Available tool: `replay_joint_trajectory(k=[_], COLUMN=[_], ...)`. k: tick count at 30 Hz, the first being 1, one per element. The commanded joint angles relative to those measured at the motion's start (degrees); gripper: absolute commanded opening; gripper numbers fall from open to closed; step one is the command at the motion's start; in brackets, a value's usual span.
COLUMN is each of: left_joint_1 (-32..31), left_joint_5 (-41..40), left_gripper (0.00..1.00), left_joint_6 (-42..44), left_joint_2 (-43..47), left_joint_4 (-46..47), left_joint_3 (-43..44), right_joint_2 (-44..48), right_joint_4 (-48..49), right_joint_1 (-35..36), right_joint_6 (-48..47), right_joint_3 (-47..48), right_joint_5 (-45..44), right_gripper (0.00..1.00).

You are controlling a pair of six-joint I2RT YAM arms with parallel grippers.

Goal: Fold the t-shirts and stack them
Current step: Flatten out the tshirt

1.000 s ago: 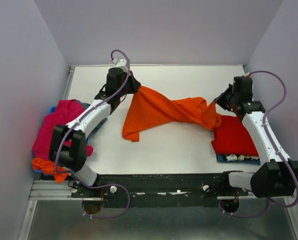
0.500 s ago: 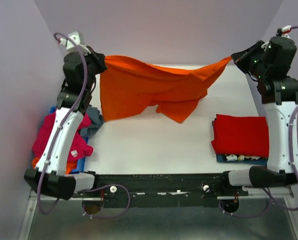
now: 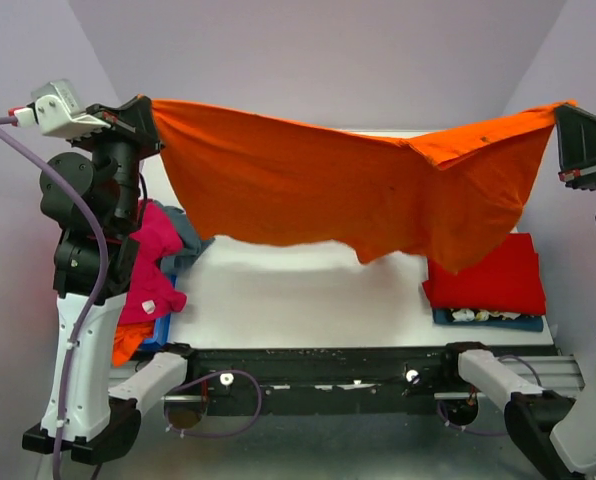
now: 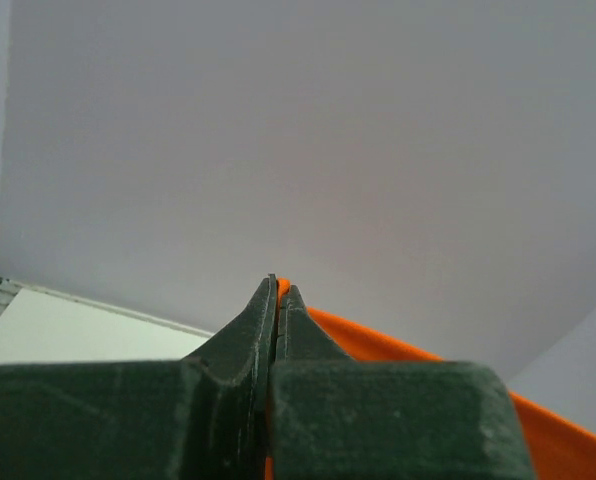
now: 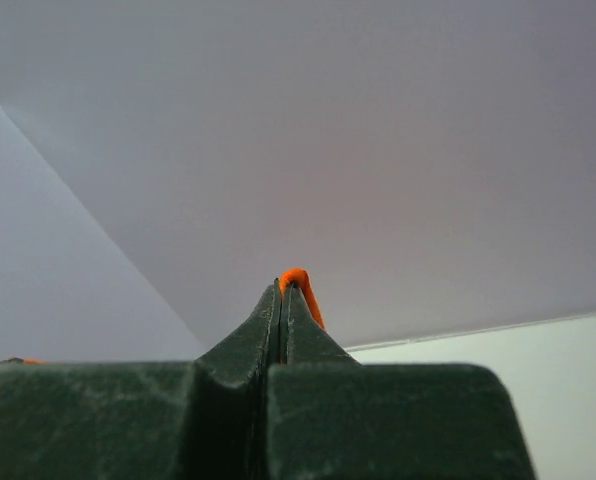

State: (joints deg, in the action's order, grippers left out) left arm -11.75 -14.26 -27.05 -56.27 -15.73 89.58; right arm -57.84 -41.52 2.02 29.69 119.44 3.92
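A bright orange t-shirt (image 3: 348, 190) hangs stretched wide in the air between my two grippers, high above the white table (image 3: 308, 300). My left gripper (image 3: 150, 110) is shut on its left corner; the orange cloth shows between the tips in the left wrist view (image 4: 281, 290). My right gripper (image 3: 563, 112) is shut on its right corner, with orange cloth pinched at the tips in the right wrist view (image 5: 296, 280). A folded red t-shirt (image 3: 483, 275) lies on a blue one (image 3: 488, 320) at the right. A pile of magenta (image 3: 148, 265), grey-blue (image 3: 183, 235) and orange shirts sits at the left.
The table's front rail (image 3: 318, 365) carries both arm bases. Lilac walls (image 3: 328, 60) close in the back and sides. The left arm (image 3: 88, 290) stands tall over the shirt pile.
Both arms have risen and spread apart, lifting the orange t-shirt off the table and pulling it out from a twisted bunch into a wide hanging sheet.
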Motion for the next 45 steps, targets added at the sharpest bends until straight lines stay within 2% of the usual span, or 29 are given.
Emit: replay_joint_trajectory(k=[1, 3, 5, 8, 11, 14, 18, 20, 22, 25, 28, 33, 39, 45], left_joint_1=[0.1, 0.1, 0.5, 0.6, 0.7, 1.4, 3.7, 5.2, 6.1, 7.0, 7.1, 7.1, 7.0, 6.9], left_joint_5=[-5.5, -7.0, -4.9, -0.6, -0.1, -0.6, 0.3, 0.9, 1.7, 5.0, 6.8, 5.1, 7.8, 9.2], left_gripper=[0.00, 0.00, 0.00, 0.00, 0.00, 0.00, 0.00, 0.00, 0.00, 0.00, 0.00, 0.00, 0.00, 0.00], left_joint_6=[0.4, -0.6, -2.7, -6.0, -7.3, -6.4, -5.4, -5.0, -5.1, -6.0, -7.4, -11.3, -16.0, -20.4], left_joint_2=[-3.8, -7.7, -14.0, -21.6, -26.5, -30.0, -35.6, -38.1, -39.3, -37.8, -33.2, -25.0, -21.9, -16.9], left_joint_4=[-2.1, 1.7, 3.9, 7.8, 10.5, 7.6, 0.8, -2.2, -1.9, 3.1, 13.0, 28.0, 34.4, 39.3], left_joint_3=[-1.6, -6.0, -7.4, -8.4, -6.2, 2.6, 20.6, 27.5, 29.3, 21.8, 6.0, -21.1, -40.9, -58.1], right_joint_2=[-5.5, -9.3, -14.9, -25.2, -32.0, -35.7, -42.3, -43.5, -42.8, -40.6, -35.5, -26.4, -14.4, -1.9], right_joint_4=[-2.9, -0.2, 1.5, 1.0, 0.6, 1.3, -0.1, 2.3, 5.6, 7.1, 11.0, 18.2, 24.5, 22.1], right_joint_1=[-0.3, -0.2, -0.2, -0.2, -0.3, -0.2, -1.6, -4.6, -6.3, -7.3, -7.9, -7.9, -7.9, -7.9], right_joint_6=[-1.1, 0.3, 2.2, 3.3, 4.6, 5.2, 8.1, 11.4, 13.7, 13.2, 14.0, 14.3, 16.0, 13.8], right_joint_3=[-2.4, -8.5, -12.5, -9.5, -2.7, 6.3, 24.6, 26.3, 23.1, 15.9, 1.6, -23.1, -54.3, -71.4], right_joint_5=[-3.3, -3.0, -0.3, 6.8, 10.4, 11.7, 16.2, 21.4, 24.5, 24.8, 25.6, 26.8, 23.0, 18.3], right_gripper=[0.01, 0.01, 0.01, 0.01, 0.01, 0.01, 0.01, 0.01, 0.01, 0.01, 0.01, 0.01, 0.01, 0.01])
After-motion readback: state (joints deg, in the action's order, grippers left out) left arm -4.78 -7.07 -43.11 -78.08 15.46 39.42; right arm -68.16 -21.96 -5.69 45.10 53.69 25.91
